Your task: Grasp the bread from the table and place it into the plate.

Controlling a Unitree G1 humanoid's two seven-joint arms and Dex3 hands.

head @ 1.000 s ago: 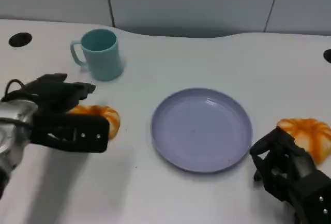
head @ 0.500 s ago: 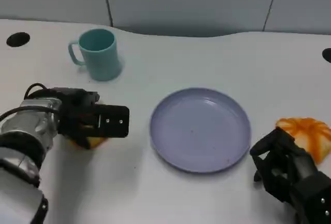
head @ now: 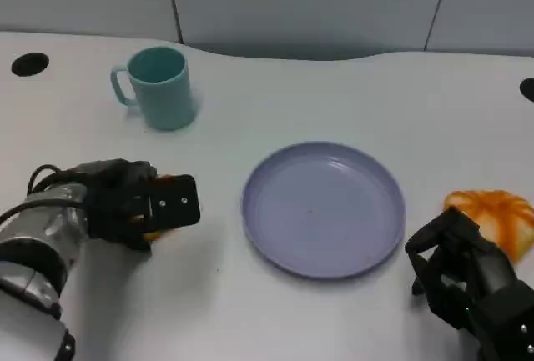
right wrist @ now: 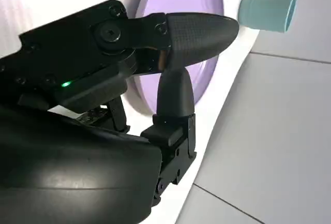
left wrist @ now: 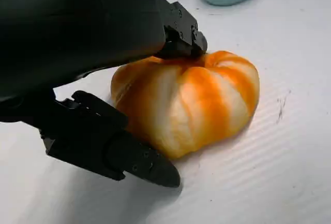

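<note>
White bench underneath, purple plate between the hands. Left hand is closing on the orange bread, fingers touching it on the bench. Right hand sits clenched, empty, beside a second bread.

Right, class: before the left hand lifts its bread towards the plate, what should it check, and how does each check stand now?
1. Left hand over its bread: ok, fingers lie on both sides of it in the left wrist view.
2. Grip firm: cannot tell; one finger touches the top, the lower one lies alongside.
3. Bread off the table: not ok, it sits on the surface.
4. Plate free to take it: ok, nothing lies in it.
5. Mug out of the way: ok, it stands behind the hand, off the line to the plate.
6. Right hand clear of the plate: ok, beside its rim, near the second bread.
</note>
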